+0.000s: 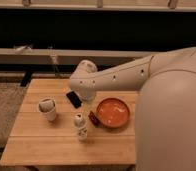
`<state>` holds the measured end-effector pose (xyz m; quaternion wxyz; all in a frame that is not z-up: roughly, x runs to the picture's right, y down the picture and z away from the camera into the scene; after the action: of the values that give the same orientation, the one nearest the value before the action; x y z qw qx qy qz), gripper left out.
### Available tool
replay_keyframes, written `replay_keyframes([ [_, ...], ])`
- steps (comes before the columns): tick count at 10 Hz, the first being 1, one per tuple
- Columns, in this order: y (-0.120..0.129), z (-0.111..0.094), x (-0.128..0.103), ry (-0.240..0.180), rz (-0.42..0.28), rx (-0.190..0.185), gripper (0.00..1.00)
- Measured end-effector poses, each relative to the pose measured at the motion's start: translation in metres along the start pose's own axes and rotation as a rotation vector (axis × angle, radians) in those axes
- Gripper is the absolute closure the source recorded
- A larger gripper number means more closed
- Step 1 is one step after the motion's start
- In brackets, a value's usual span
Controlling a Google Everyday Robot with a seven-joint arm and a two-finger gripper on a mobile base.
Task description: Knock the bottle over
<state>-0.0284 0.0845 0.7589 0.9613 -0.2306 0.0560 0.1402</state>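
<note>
One claw near upright bottle, holding nothing visible; grip state cannot tell.

On the wooden slat table, the slim whitish bottle stands between a white mug, left, and an orange bowl, right. The white gripper is above and behind it.

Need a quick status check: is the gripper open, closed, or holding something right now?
Gripper: behind the bottle; open or closed cannot be told.
</note>
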Motion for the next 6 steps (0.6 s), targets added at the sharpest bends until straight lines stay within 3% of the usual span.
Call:
replay_keyframes([
  [1, 0.013, -0.005, 0.007, -0.018, -0.002, -0.027, 0.2],
  [2, 0.031, -0.018, 0.01, -0.074, 0.005, -0.068, 0.2],
  [4, 0.053, -0.042, 0.013, -0.204, 0.029, -0.125, 0.2],
  [6, 0.076, -0.06, 0.002, -0.369, 0.052, -0.179, 0.2],
])
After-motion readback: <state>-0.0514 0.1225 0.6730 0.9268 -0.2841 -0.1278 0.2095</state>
